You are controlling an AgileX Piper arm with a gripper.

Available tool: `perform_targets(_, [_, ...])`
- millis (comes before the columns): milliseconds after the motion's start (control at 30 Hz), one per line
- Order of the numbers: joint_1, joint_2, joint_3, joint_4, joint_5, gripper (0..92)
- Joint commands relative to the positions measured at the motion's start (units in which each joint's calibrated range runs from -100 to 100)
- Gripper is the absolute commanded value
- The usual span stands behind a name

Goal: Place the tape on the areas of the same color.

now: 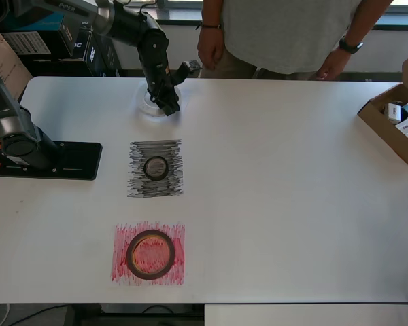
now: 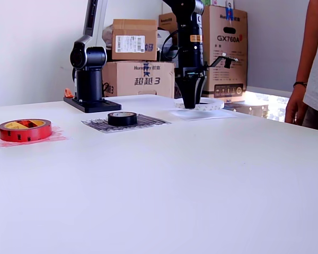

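Observation:
The white translucent tape roll lies flat on a white paper sheet on the tabletop at the far side, also seen as tape roll in the exterior view. My gripper points down onto its right rim in the overhead view, and the gripper shows its fingers partly open at that rim. The small black tape roll sits in the middle of the black-grey scribbled area. Inside the red-pink area lies the red-brown roll.
The arm's black base stands at the overhead view's left edge. An open cardboard box with small cartons sits at the right edge. A person stands behind the table's far side, hands near its edge. Stacked cardboard boxes are behind the table.

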Motion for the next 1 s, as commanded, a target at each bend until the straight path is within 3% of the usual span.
perform_targets(0, [-0.4,0.4,0.4,0.5,-0.3,47.2])
perform_targets(500, [-1.5,-0.6,-3.5,2.1,-0.4,48.6])
perform_targets(733, [-5.2,-12.4,-17.6,14.0,-0.9,48.6])
perform_targets(967, [-9.6,-27.5,-25.6,23.1,-6.8,48.4])
